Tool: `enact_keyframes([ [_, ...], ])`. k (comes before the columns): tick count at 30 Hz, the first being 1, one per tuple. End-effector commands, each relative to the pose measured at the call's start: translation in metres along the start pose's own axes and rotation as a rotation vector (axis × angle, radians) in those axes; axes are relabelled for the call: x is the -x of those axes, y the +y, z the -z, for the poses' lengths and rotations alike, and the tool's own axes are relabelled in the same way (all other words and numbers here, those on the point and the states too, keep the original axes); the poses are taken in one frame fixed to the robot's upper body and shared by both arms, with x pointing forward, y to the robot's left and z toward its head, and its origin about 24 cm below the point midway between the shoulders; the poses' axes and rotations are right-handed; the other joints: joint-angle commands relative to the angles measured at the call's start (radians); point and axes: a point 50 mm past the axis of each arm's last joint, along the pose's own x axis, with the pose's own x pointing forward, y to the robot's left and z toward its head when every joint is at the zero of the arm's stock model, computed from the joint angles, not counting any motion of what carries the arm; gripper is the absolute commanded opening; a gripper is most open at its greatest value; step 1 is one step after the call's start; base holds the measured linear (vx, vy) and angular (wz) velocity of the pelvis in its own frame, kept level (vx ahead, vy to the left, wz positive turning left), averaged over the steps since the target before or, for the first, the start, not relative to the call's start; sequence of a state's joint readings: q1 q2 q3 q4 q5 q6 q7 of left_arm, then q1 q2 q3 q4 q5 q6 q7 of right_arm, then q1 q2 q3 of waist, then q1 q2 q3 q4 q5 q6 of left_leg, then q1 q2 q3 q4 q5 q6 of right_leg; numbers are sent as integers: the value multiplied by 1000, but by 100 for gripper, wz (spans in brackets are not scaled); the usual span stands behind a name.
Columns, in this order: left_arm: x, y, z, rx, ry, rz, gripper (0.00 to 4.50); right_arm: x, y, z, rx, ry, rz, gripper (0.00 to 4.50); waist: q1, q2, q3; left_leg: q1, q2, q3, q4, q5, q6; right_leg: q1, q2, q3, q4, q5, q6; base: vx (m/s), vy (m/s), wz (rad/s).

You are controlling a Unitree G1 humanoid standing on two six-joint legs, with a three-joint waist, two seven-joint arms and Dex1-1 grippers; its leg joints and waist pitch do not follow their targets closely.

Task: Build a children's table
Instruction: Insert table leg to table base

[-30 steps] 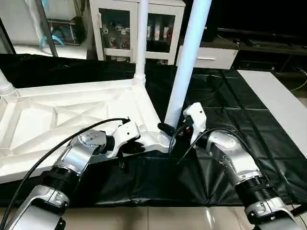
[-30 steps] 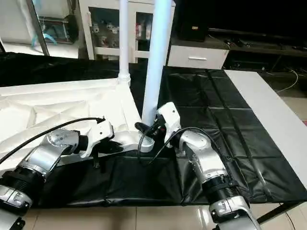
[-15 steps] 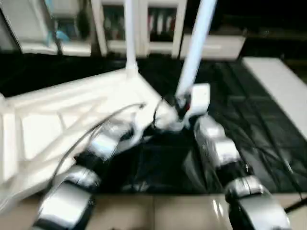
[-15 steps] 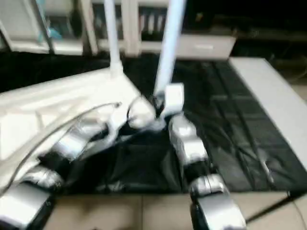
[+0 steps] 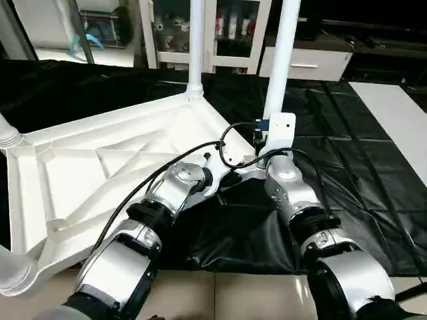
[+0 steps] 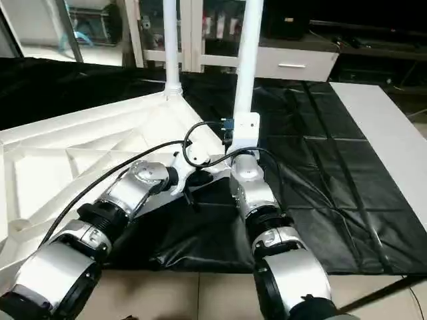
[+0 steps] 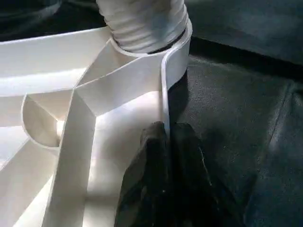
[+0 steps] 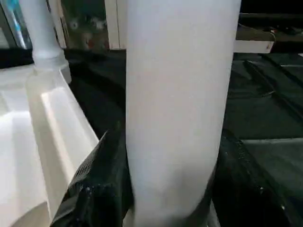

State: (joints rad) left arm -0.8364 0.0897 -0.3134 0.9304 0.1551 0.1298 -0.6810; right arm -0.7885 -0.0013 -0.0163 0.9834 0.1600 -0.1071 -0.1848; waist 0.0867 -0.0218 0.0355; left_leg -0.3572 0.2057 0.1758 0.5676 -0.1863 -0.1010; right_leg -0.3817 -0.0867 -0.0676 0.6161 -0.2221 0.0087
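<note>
The children's table top [image 5: 80, 167] lies upside down on the black cloth, ribbed underside up. One white leg [image 5: 195, 47] stands in the far corner socket. Another leg [image 5: 283, 53] stands at the near right corner socket [image 7: 142, 23]. My right gripper [image 8: 173, 189] is shut on this leg low down, a black finger [image 8: 102, 179] on each side. My left gripper [image 7: 163, 156] is shut on the top's thin rim [image 7: 163, 90] just beside that socket. Two more legs [image 5: 7, 130] [image 5: 13, 267] stand in the left corners.
Black cloth [image 5: 347, 160] covers the work table, bunched up under my forearms. The table's front edge runs just below my elbows, with tiled floor [image 5: 227, 293] beyond. A white slab [image 5: 400, 113] lies at the right. A white glass-front cabinet [image 5: 220, 33] stands behind.
The whole picture has shifted and blurred in between, so the head camera has moved. Both grippers keep their holds, left on the rim and right on the leg.
</note>
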Motion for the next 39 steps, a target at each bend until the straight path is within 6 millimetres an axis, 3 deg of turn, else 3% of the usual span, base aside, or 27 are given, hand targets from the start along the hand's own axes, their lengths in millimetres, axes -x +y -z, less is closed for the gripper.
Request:
enact_keyframes([
  [1,15,19,-2,-87,-17,-64,0,10,-25,37,-42,123,42,186,-7,11,-50,7,25,-4,-71,-205,2,42,-55,47,-69,12,-198,0,0,0],
  [5,24,15,7,-142,-49,19,0,7,-24,8,-136,-40,-75,186,-8,9,-54,-3,25,-3,-65,-133,46,51,-56,48,-58,109,-217,0,0,0],
  [6,30,14,15,-167,-32,59,0,7,-26,-7,-199,-94,-157,186,-10,9,-57,-1,24,-2,-58,-78,76,53,-53,48,-51,194,-238,0,0,0],
  [7,34,13,19,-188,-24,84,0,8,-27,-16,-235,-128,-206,186,-10,9,-57,-1,24,-2,-58,-78,76,53,-53,48,-51,194,-238,0,0,0],
  [9,42,12,29,-214,-13,136,0,10,-32,-33,-282,-167,-334,186,-10,11,-66,-3,22,-1,-47,-1,126,54,-48,48,-38,320,-260,0,0,0],
  [11,47,11,33,-220,-19,162,0,12,-37,-41,-287,-165,-435,186,-9,13,-70,-3,21,1,-38,57,159,50,-41,46,-27,416,-280,0,0,0],
  [13,52,11,38,-225,-21,186,0,17,-44,-48,-264,-166,-551,186,-5,12,-70,0,21,3,-32,87,175,50,-39,43,-23,443,-298,0,0,0],
  [15,56,12,43,-230,-14,181,0,21,-53,-52,-283,-152,-623,186,1,11,-69,-1,23,4,-31,72,174,49,-41,44,-23,418,-299,0,0,0],
  [16,57,13,43,-226,-17,172,0,22,-56,-53,-263,-153,-631,186,-2,2,-68,-3,23,6,-33,61,169,49,-43,45,-25,389,-299,0,0,0],
  [18,60,14,45,-209,-27,156,0,24,-63,-53,-212,-142,-659,186,-3,5,-65,-3,24,6,-35,31,150,47,-47,45,-29,317,-302,0,0,0],
  [19,60,15,45,-209,-28,154,0,24,-63,-54,-213,-140,-662,186,-5,-4,-65,-5,24,6,-36,22,147,50,-46,45,-31,296,-301,0,0,0],
  [20,61,15,46,-210,-31,149,0,25,-63,-55,-233,-142,-677,186,-3,1,-63,-3,26,7,-36,2,135,46,-50,46,-34,244,-301,0,0,0],
  [21,61,15,46,-210,-31,148,0,25,-63,-56,-243,-143,-683,186,-4,-6,-62,-3,25,7,-37,-3,133,46,-49,47,-35,231,-300,0,0,0],
  [24,63,15,45,-210,-54,141,0,31,-59,-59,-259,-123,-763,186,-4,-7,-62,-4,26,7,-36,-11,125,45,-50,49,-34,197,-295,0,0,0],
  [29,70,23,29,-75,-195,127,57,36,-53,-57,-215,-100,-830,186,-1,-5,-63,-4,22,9,-32,9,132,43,-50,50,-29,209,-292,0,0,0],
  [30,74,26,23,-48,-238,133,62,36,-52,-58,-204,-100,-832,186,2,-2,-64,-2,25,10,-31,7,123,39,-50,50,-28,212,-310,0,0,0],
  [31,74,26,23,-48,-238,133,84,36,-52,-58,-204,-100,-832,186,3,-2,-63,0,25,10,-31,4,120,37,-49,50,-28,210,-312,0,0,0],
  [34,85,34,6,-12,-356,129,99,37,-50,-57,-173,-96,-832,186,5,-1,-61,1,24,11,-33,-26,97,38,-48,50,-29,187,-311,0,0,0],
  [35,94,42,-11,52,-470,134,99,40,-45,-54,-114,-76,-860,186,6,0,-60,2,24,11,-34,-33,90,36,-47,49,-30,182,-312,0,0,0],
  [36,94,42,-11,52,-470,134,101,40,-45,-54,-114,-76,-860,186,6,-1,-59,3,22,12,-33,-33,85,36,-45,49,-30,181,-313,0,0,0],
  [38,96,53,-24,88,-515,67,101,44,-39,-51,-59,-56,-888,186,6,-2,-58,2,21,12,-34,-41,82,37,-43,48,-32,171,-307,0,0,0],
  [39,92,66,-30,108,-469,-62,101,47,-33,-49,-14,-42,-918,186,7,-1,-59,3,22,11,-33,-50,82,37,-45,48,-33,161,-300,0,0,0],
])
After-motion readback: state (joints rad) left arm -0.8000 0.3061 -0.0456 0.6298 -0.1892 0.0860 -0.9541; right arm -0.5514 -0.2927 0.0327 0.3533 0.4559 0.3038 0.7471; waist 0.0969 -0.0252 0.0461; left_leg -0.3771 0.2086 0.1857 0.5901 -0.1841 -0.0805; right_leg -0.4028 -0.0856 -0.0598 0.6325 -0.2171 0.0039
